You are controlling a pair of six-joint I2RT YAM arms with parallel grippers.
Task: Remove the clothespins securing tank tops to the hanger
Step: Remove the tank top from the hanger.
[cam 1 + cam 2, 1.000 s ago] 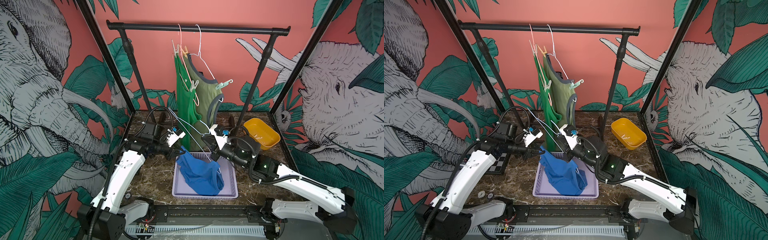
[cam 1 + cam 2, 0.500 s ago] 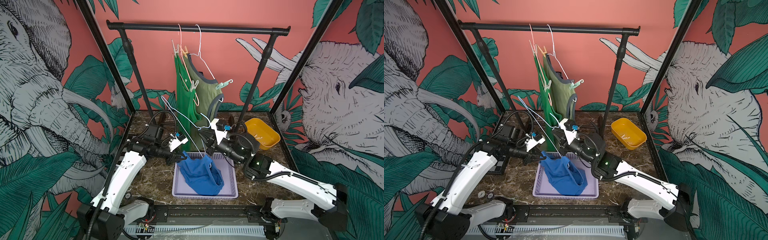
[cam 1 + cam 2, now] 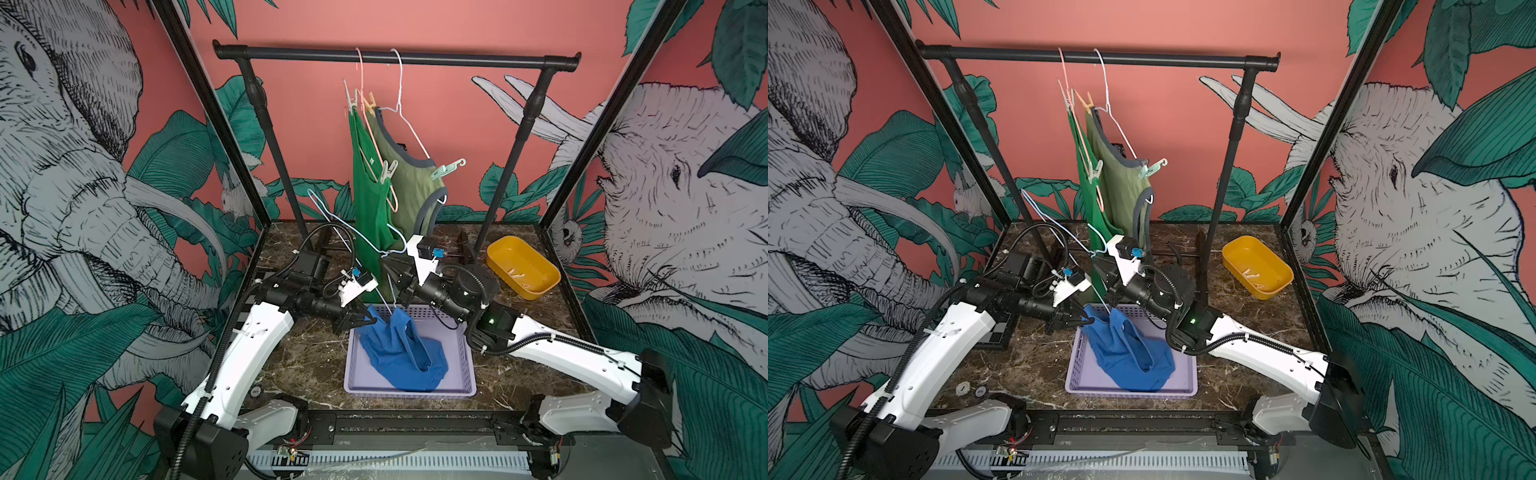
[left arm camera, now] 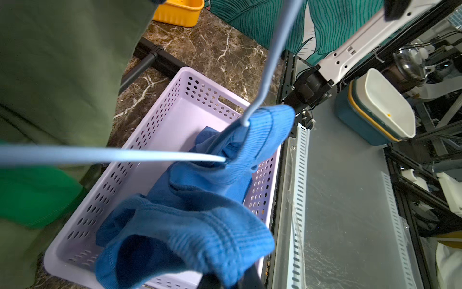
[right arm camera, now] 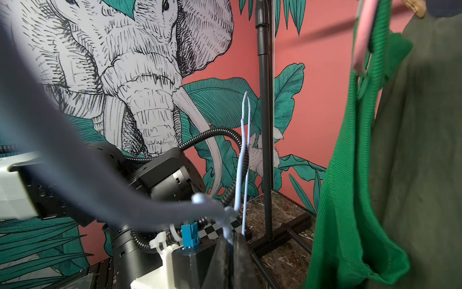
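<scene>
Left claw: the left claw (image 3: pixel 365 321) is shut tight on a strap of the blue top (image 3: pixel 399 353); it has dropped lower than a second ago
Blue top: most of it now lies in the purple basket (image 3: pixel 411 392) at the front middle of the table (image 3: pixel 307 353); one strap is looped on the end of the blue hanger (image 4: pixel 100 154); I see no pins on it
Right claw: the right claw (image 3: pixel 384 261) is pinched shut on the hanger's wire, off the rail (image 3: pixel 457 60); the hanger has tipped up more
What it means: the blue top is nearly free (my guess)
Still to do: the green top (image 3: pixel 368 208) and olive top (image 3: pixel 409 187) hang by the back edge; four clothespins (image 3: pixel 446 168) are clipped there
Yellow tub: the yellow tub (image 3: pixel 536 293) sits near the back right corner; small pale bits inside, maybe pins
Room: dark marble table; pink walls (image 3: pixel 83 166) with elephants and leaves
</scene>
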